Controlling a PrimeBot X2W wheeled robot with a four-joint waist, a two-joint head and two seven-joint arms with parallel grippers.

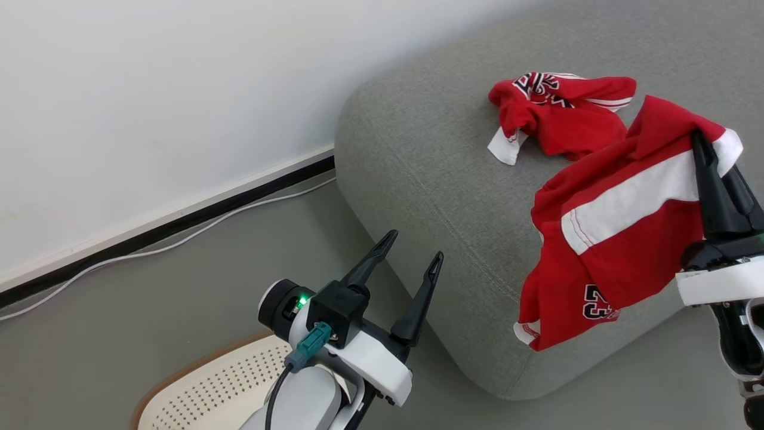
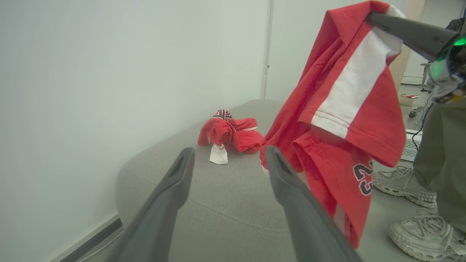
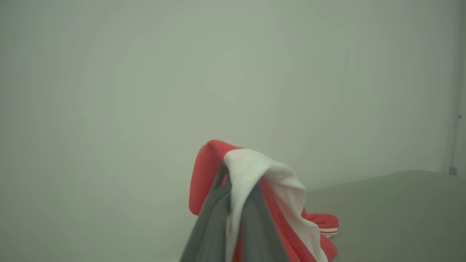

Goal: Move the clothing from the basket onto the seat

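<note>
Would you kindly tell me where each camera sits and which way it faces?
Head view: on the head, looking down at the seat and basket; left tool open, right tool gripping a red garment.
Left wrist view: on the left wrist, facing the seat between its own fingers.
Right wrist view: on the right wrist, facing the wall past its shut fingers.
All share that garment.

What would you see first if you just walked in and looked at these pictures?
First, the big red jersey with a white stripe, dangling in the air from the shut right gripper at the front edge of the grey sofa. Next, a second red garment lying crumpled farther back on the sofa. The left gripper hangs open and empty by the cream basket.
</note>
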